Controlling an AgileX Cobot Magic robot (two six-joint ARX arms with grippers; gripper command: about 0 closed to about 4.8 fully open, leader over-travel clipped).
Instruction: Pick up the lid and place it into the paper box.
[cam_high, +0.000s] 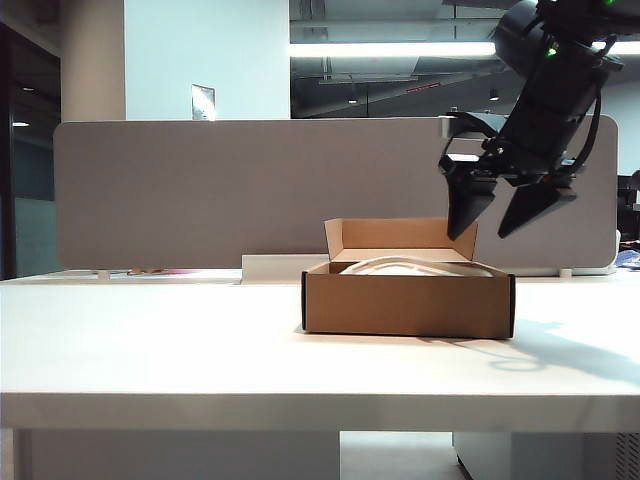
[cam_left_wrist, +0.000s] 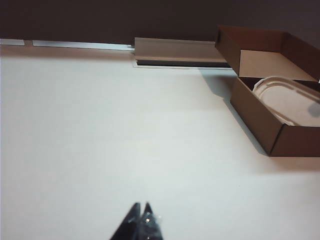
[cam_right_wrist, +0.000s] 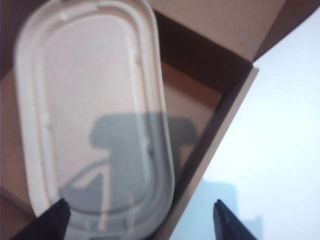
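Note:
The brown paper box (cam_high: 408, 303) stands mid-table with its flap upright at the back. Inside it lies the beige lid (cam_right_wrist: 95, 115), its rim (cam_high: 415, 266) showing just above the box wall and one end leaning on the wall; the left wrist view shows the lid (cam_left_wrist: 292, 100) in the paper box (cam_left_wrist: 260, 117) too. My right gripper (cam_high: 508, 212) hangs open above the box's right end, clear of the lid, its fingertips (cam_right_wrist: 57, 212) spread wide with nothing between them. My left gripper (cam_left_wrist: 140, 207) is shut, well above bare table far from the box, and is not seen in the exterior view.
A long white tray (cam_left_wrist: 180, 51) lies along the back of the table behind the box. A grey partition (cam_high: 200, 190) runs behind the table. The white tabletop (cam_high: 150, 330) stretches left of the box.

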